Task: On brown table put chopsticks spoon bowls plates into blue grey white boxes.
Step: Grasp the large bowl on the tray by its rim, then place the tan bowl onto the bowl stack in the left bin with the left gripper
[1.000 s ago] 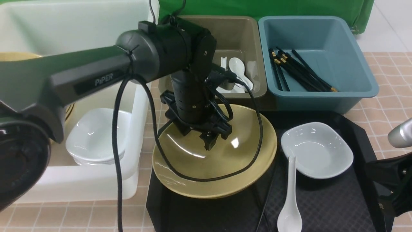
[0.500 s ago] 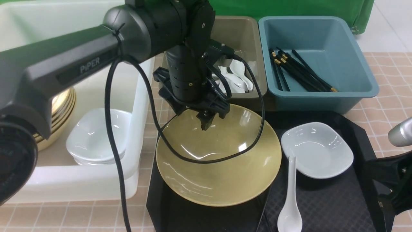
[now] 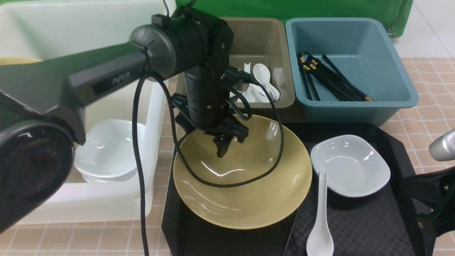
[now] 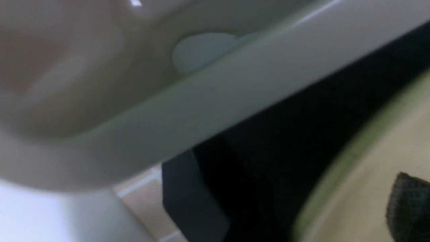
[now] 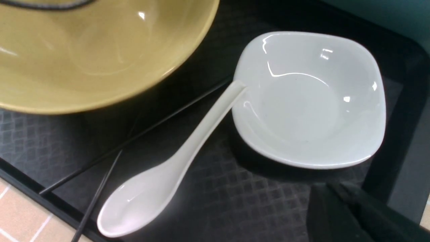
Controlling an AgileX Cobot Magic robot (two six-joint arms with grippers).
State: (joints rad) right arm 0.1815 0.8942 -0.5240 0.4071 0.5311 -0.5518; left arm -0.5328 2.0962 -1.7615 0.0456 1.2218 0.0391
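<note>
My left gripper (image 3: 221, 149) is closing on the far rim of a large yellow bowl (image 3: 245, 192), which lies on the black tray. One finger (image 4: 410, 205) shows inside the bowl (image 4: 362, 188) in the left wrist view. A white spoon (image 3: 321, 220) and a white plate (image 3: 350, 165) lie on the tray to the bowl's right. Both also show in the right wrist view, the spoon (image 5: 168, 168) touching the plate (image 5: 309, 101), with two loose chopsticks (image 5: 134, 137) beside them. My right gripper (image 5: 332, 198) is shut and empty, near the plate.
The white tub (image 3: 106, 202) holds stacked white plates (image 3: 106, 149). The grey bin (image 3: 263, 35) holds spoons (image 3: 265, 83). The blue bin (image 3: 355, 106) holds several chopsticks (image 3: 330, 80). The black tray (image 3: 355, 227) lies on the brown table (image 3: 426, 117).
My left gripper shifted a little left at the bowl's far rim. The right arm has not moved.
</note>
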